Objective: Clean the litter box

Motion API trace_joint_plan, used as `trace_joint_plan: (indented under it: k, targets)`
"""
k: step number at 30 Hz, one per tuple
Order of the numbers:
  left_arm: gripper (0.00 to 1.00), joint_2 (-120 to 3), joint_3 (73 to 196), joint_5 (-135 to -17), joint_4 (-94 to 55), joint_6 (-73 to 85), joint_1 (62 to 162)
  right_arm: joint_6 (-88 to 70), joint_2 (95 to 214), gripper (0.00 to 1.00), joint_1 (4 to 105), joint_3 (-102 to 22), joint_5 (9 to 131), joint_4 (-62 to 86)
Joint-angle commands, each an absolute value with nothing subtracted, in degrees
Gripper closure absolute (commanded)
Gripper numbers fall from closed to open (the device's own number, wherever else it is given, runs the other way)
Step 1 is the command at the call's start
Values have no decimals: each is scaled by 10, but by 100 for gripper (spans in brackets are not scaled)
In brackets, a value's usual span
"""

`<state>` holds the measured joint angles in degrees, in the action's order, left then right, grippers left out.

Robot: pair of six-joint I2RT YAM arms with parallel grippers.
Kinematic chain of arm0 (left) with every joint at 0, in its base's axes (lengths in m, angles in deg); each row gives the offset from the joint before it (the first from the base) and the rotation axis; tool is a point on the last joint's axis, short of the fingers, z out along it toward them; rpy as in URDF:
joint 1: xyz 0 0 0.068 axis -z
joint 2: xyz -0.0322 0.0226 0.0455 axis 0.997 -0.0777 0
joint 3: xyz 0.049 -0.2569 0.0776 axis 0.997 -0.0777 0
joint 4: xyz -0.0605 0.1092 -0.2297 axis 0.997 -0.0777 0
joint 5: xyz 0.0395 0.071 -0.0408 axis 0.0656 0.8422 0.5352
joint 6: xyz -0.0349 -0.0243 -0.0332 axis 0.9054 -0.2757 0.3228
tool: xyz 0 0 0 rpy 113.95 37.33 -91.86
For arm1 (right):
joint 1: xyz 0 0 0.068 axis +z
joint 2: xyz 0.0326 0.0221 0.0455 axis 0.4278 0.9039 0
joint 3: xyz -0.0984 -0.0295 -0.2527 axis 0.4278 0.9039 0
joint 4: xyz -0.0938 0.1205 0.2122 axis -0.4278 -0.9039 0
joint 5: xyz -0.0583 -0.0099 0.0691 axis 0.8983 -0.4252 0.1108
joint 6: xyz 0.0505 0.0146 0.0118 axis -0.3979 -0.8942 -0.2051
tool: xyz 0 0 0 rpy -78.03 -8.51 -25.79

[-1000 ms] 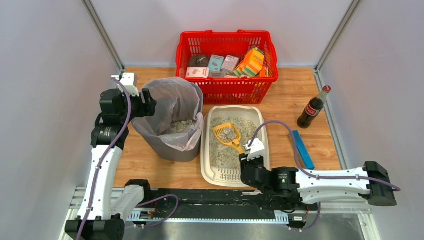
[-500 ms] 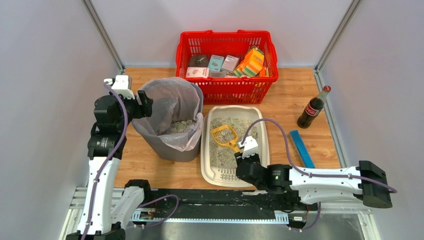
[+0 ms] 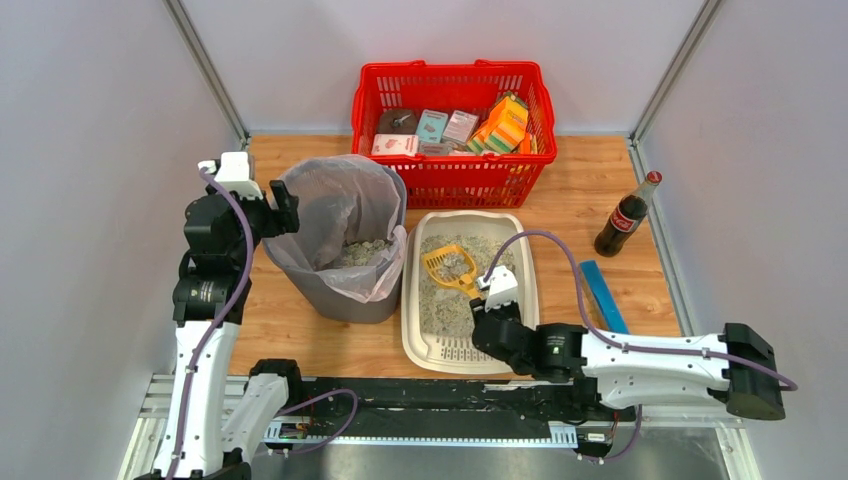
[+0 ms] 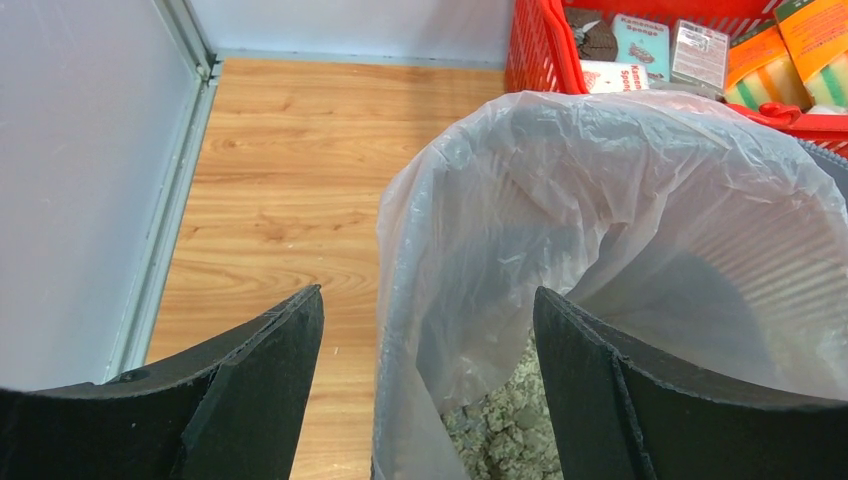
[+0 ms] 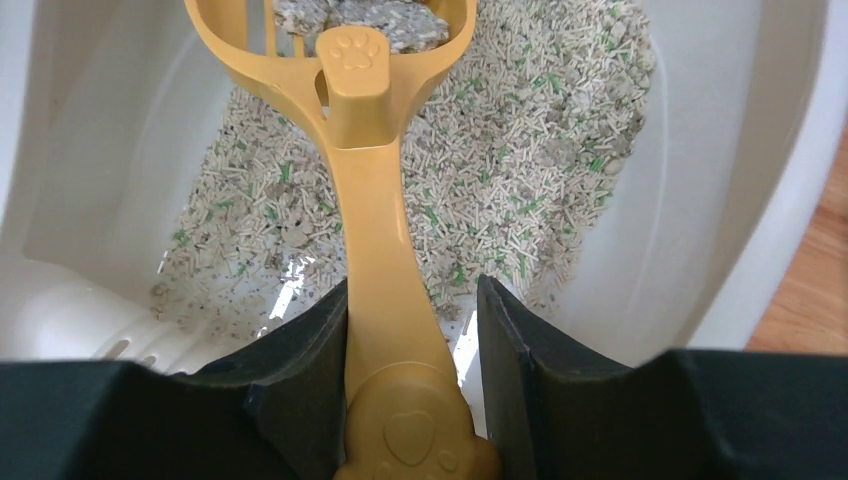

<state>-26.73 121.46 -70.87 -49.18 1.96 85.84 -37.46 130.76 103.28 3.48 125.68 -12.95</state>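
Note:
The cream-white litter box (image 3: 410,300) lies at the table's front centre, holding grey-white granules (image 5: 540,150) and a slotted grate (image 3: 460,350) at its near end. A yellow scoop (image 3: 452,265) rests in it with a few clumps (image 5: 350,15) in its bowl. My right gripper (image 3: 485,303) is shut on the scoop's handle (image 5: 370,200), low over the near end of the box (image 5: 720,200). My left gripper (image 3: 283,207) stands open astride the left rim of the grey bin (image 3: 340,295). The clear bag's edge (image 4: 400,300) hangs between the fingers without touching them.
Litter clumps (image 4: 500,430) lie in the bagged bin. A red mesh basket (image 3: 450,175) of packets stands at the back. A cola bottle (image 3: 627,215) stands at the right, with a flat blue object (image 3: 604,297) near it. Walls close in both sides.
My left gripper has drawn back a little to the left from the bin's rim and its jaws have widened. My right gripper has barely moved with the scoop.

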Motion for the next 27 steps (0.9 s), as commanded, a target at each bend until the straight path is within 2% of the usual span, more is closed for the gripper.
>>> trace_joint_plan:
  k: [1,2,5,11,17,23,27]
  targets:
    - [16,-259,1222,-701,-476,28,859,-402,1278,100,1032,25,1310,-157]
    - [16,-257,1224,-701,-476,29,859,-409,1273,100,1031,20,1348,-183]
    - [10,-274,1249,-724,-491,59,847,-387,1221,100,1031,20,1341,-201]
    - [9,-317,1311,-739,-534,66,847,-357,1146,100,1030,26,1348,-205]
    - [9,-333,1315,-729,-552,44,846,-352,1135,100,1028,-45,1311,-275]
    - [16,-328,1277,-705,-533,28,847,-337,1139,100,1026,-133,1343,-343]
    - [17,-323,1270,-709,-528,28,848,-286,1156,100,1015,-193,1344,-349]
